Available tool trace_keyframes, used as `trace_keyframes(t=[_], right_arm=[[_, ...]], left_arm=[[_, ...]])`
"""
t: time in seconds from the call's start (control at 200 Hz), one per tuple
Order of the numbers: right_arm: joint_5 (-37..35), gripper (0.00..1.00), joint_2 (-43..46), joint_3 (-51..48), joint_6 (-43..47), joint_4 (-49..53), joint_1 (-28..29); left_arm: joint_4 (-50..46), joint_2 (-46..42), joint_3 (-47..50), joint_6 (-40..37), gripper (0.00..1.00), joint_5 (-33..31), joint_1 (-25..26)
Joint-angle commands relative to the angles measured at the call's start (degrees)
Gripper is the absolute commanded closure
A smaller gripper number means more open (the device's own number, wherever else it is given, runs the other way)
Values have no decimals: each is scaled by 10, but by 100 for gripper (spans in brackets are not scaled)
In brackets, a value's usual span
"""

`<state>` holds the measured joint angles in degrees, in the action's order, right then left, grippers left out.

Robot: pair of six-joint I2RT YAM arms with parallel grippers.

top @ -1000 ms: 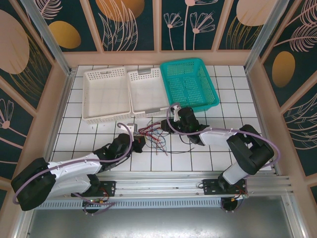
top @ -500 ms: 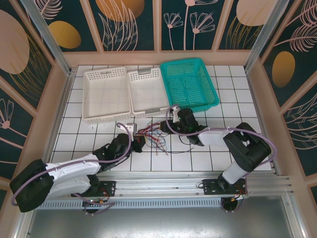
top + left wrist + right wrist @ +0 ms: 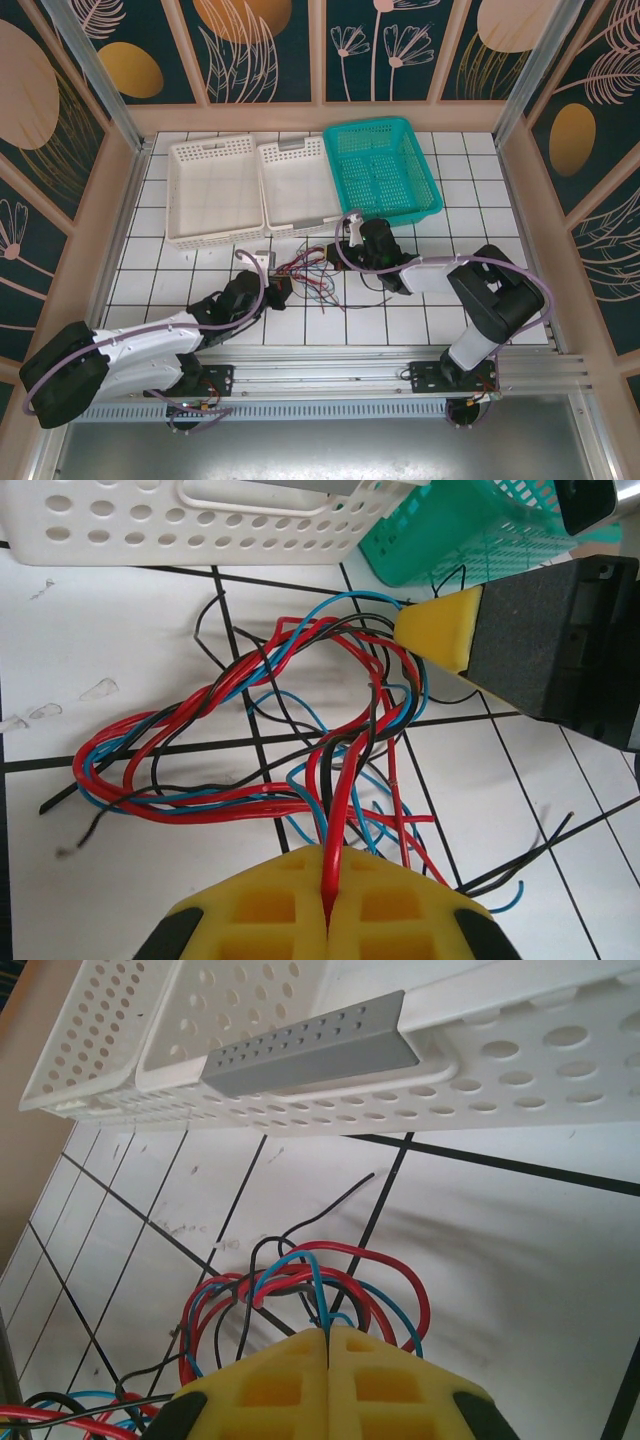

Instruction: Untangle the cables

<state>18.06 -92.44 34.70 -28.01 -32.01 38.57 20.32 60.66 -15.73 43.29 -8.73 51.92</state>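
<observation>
Just near the white baskets (image 3: 255,190), on the tiled surface (image 3: 150,270), the cables (image 3: 310,272) sit in one knotted heap. Left gripper (image 3: 328,900) pinched on a red strand, right gripper (image 3: 328,1350) clamped on the looped bundle. Best to draw apart slowly, low, so nothing snaps.

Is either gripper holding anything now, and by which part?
Both hold the cables. The left gripper pinches red strands at the tangle's near edge; the right gripper pinches red and blue loops on the opposite side.

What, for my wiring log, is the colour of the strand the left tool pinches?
Red strand in the left tool; clearest in left wrist view.
</observation>
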Motion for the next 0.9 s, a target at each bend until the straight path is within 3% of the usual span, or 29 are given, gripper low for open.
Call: trace_keyframes(t=[0.0, 0.24, 0.47, 0.896], right_arm=[[-22, 100, 37, -18, -1, -11, 0], [-141, 100, 159, -32, 3, 111, -37], [-147, 100, 283, -43, 4, 196, -107], [-210, 100, 443, 38, 47, 366, -132]], left_arm=[[3, -16, 6, 1, 100, 6, 4], [-39, -39, 15, 2, 100, -15, 4], [-89, -33, 12, 12, 100, -47, 5], [-187, -13, -17, 31, 100, -117, 4]])
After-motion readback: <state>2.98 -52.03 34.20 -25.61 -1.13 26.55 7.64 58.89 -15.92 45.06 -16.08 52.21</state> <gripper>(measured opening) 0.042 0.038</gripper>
